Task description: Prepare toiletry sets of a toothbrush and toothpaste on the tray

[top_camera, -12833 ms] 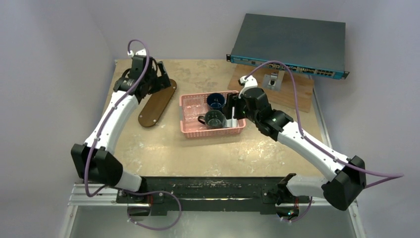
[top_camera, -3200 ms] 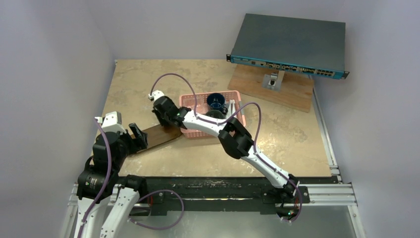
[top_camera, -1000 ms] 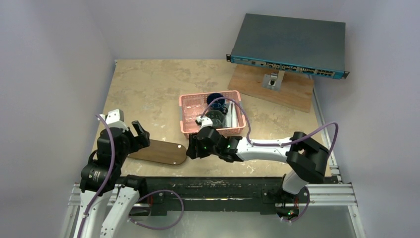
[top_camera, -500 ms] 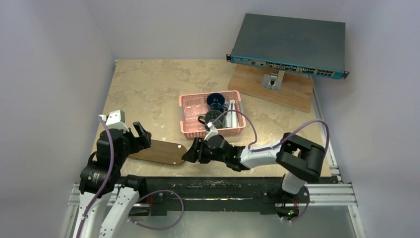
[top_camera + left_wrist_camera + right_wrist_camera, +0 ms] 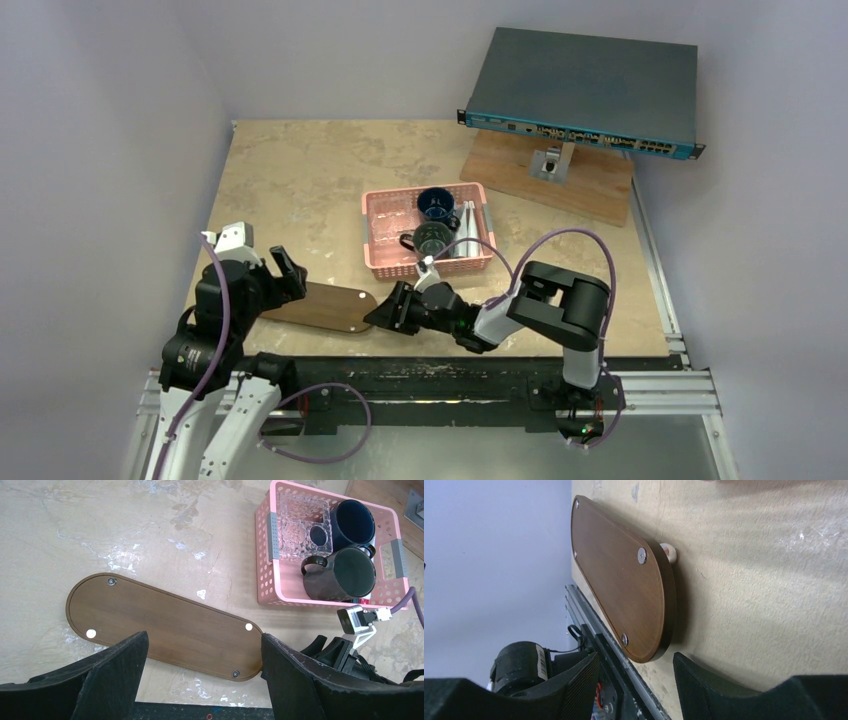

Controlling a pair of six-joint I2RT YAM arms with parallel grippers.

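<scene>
Jaws on both arms stand released, holding nothing. From above, the flat dark brown wooden oblong tray [image 5: 325, 308] lies bare at the worktop's [image 5: 300, 180] near edge, between the folded left arm [image 5: 215, 310] and the low, outstretched right arm [image 5: 480, 322]; every set is left to do. Left wrist: tray [image 5: 160, 625] below, pink perforated plastic basket [image 5: 262, 555] beyond. Right wrist: tray [image 5: 619, 590] just ahead.

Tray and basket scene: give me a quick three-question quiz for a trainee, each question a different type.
1. True or false: something lies on the tray.
2. How many mugs stand in the pink basket? A one, B two, C three.
3. Fill in: the left hand is ___ (open or shut).
Key: 1 false; 2 B; 3 open.
</scene>
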